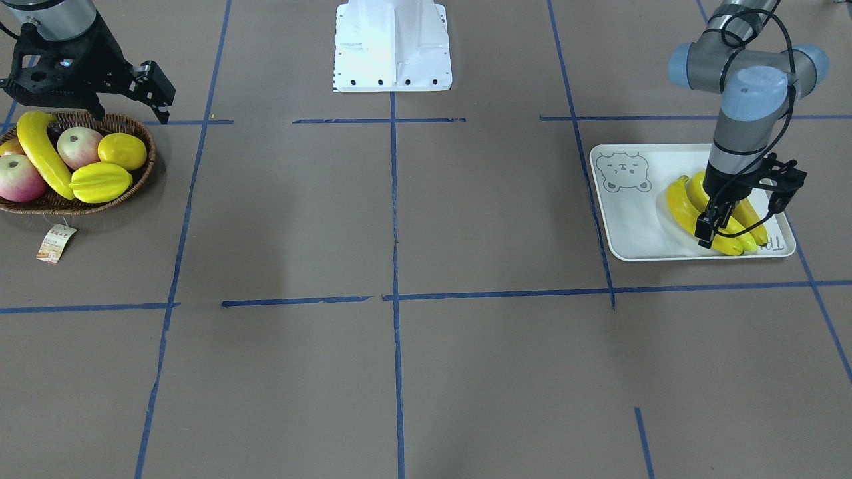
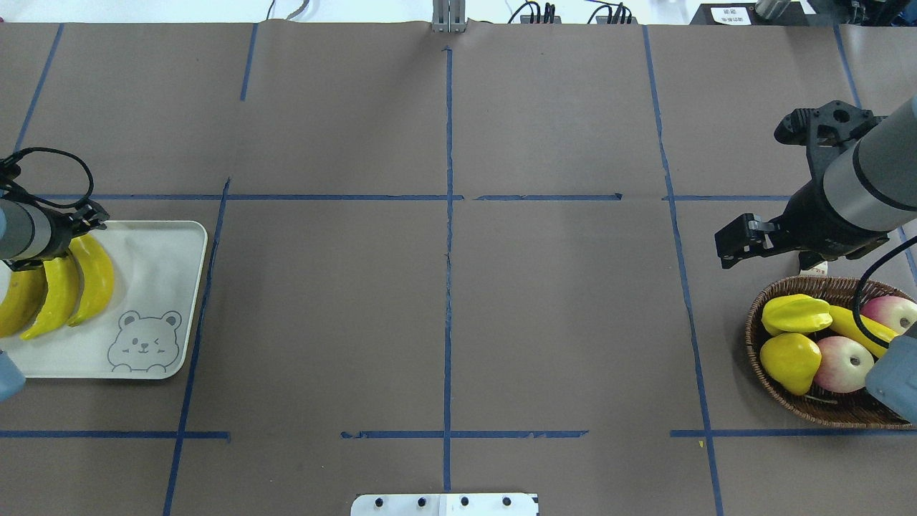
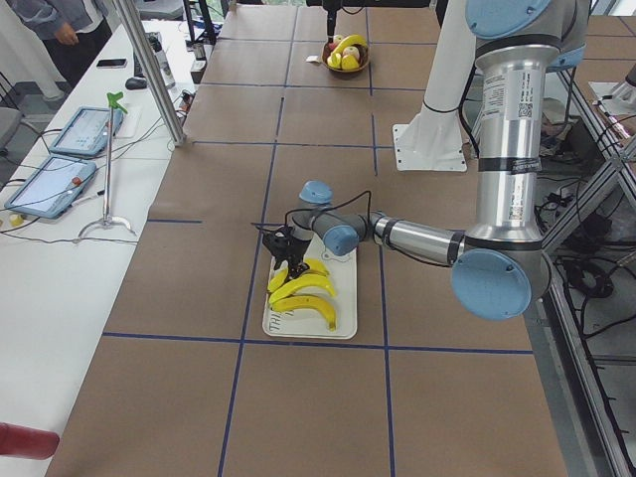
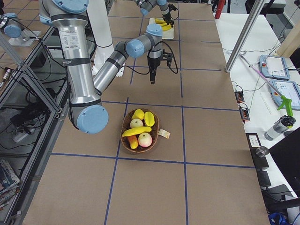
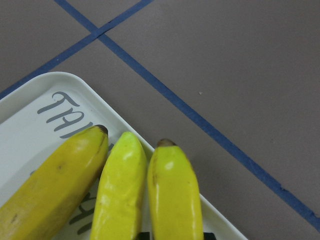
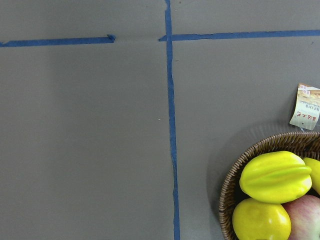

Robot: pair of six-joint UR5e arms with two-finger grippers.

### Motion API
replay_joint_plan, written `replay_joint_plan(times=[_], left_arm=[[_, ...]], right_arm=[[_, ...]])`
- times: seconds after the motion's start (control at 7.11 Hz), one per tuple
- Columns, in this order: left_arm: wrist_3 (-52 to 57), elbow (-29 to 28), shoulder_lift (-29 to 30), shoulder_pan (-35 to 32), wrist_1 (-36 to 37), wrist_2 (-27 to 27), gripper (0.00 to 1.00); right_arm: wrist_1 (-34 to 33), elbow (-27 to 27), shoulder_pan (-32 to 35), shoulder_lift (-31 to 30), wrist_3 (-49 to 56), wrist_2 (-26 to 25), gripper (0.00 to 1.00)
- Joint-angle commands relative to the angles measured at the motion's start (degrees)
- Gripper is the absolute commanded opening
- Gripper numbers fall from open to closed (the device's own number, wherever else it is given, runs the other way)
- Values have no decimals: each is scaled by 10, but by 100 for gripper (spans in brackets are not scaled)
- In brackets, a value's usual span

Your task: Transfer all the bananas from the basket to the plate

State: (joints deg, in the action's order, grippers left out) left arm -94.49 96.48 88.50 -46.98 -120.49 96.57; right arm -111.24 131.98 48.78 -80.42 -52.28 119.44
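Note:
Three bananas point(image 2: 57, 294) lie side by side on the white bear-face plate point(image 2: 157, 272). My left gripper point(image 1: 709, 233) is down on them; the left wrist view shows its fingertips on either side of the right-hand banana point(image 5: 175, 195), but it is opening, not shut on that one. A fourth banana point(image 1: 43, 163) lies in the wicker basket point(image 1: 143, 176) among other fruit. My right gripper point(image 1: 158, 86) hangs open and empty just beyond the basket's rim, near the robot's side.
The basket also holds two apples point(image 1: 78, 146), a ridged starfruit point(image 1: 100, 183) and a round yellow fruit point(image 1: 123, 151). Its paper tag point(image 1: 56, 243) lies on the table. The white robot base point(image 1: 393, 46) stands mid-table. Blue tape lines cross the brown mat.

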Motion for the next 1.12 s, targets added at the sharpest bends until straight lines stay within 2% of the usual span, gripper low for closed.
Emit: replay_joint_plan(times=[0.0,0.14,0.28,0.42,0.7,0.84,0.98], left_arm=[[69,11,1,-58,4,126,100],[103,33,2,-100,8,210,100],[152,70,2,-111,24,242,100],[215,124,2,-109,78,250,100],[414,243,10,-104,277,250,100],[484,254,47,-103,342,252,100],[496,252,80,-97,357,279,100]], right_arm=[[0,0,0,0,0,-1,100],[1,0,1,0,0,0,100],[0,0,6,-2,2,2,100],[0,0,17,-8,17,6,100],[1,20,49,-66,105,11,100],[1,36,77,-113,163,26,100],[1,45,100,-150,215,39,100]])
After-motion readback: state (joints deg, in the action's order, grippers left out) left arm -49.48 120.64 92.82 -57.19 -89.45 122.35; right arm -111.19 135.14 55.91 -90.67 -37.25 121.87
